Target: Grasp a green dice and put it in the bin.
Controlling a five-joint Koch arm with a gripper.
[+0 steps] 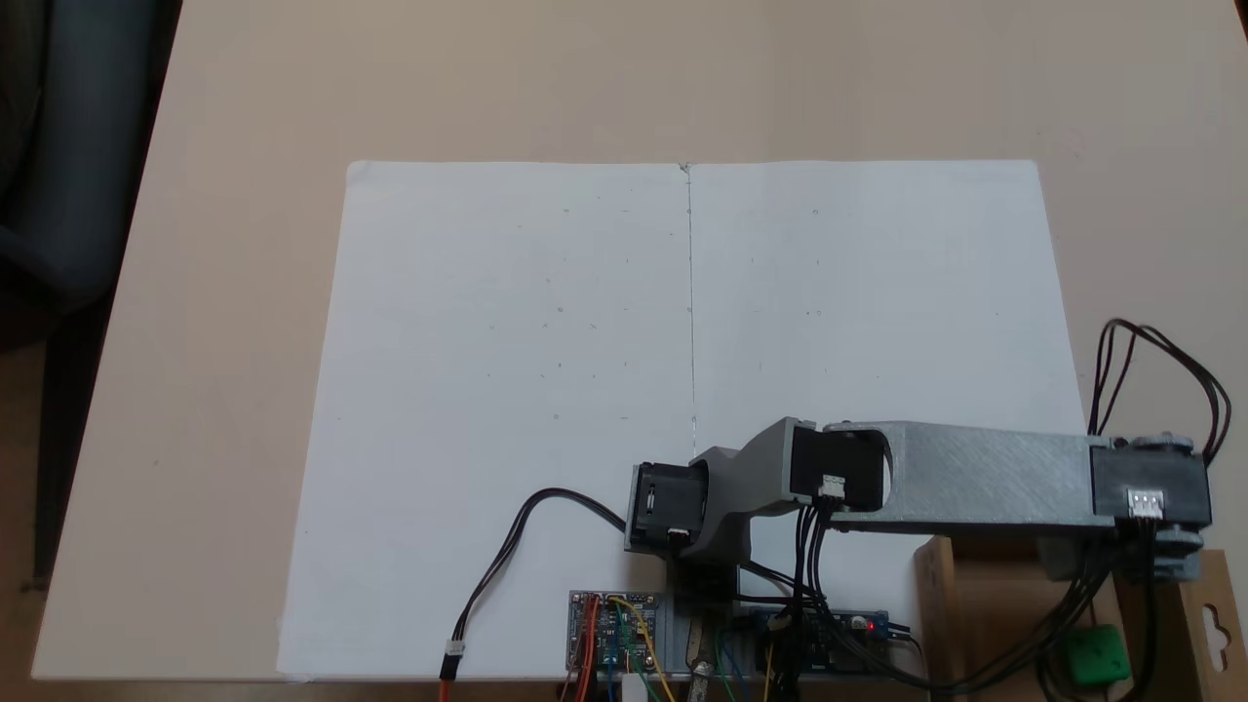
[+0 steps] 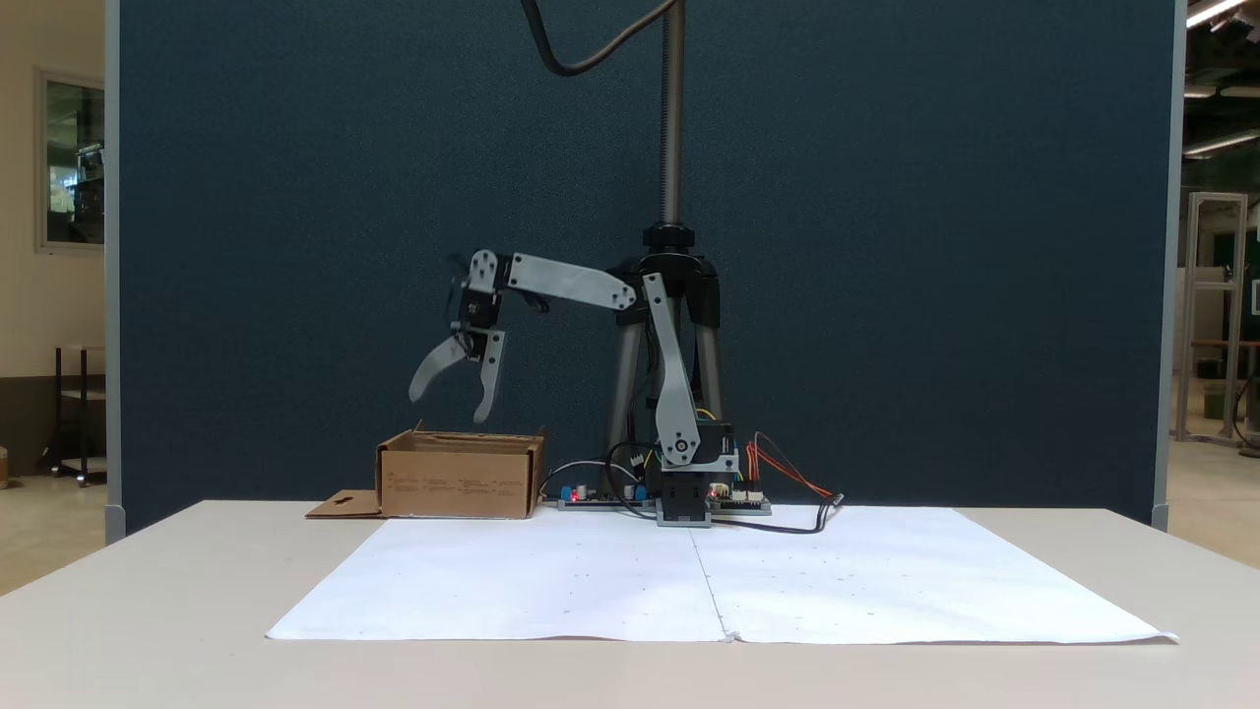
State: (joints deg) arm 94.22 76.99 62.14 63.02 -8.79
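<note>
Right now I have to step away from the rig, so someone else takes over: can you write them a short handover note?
Gripper: open, fingers spread, hanging above the bin and holding nothing.
Green dice: lying inside the bin, seen from above under the arm's cables.
Bin: beside the arm's base, partly on the white paper, flap lying flat on the table.
Done: the dice is in the bin and released.
Left: probably just bring the arm back clear of the bin.
</note>
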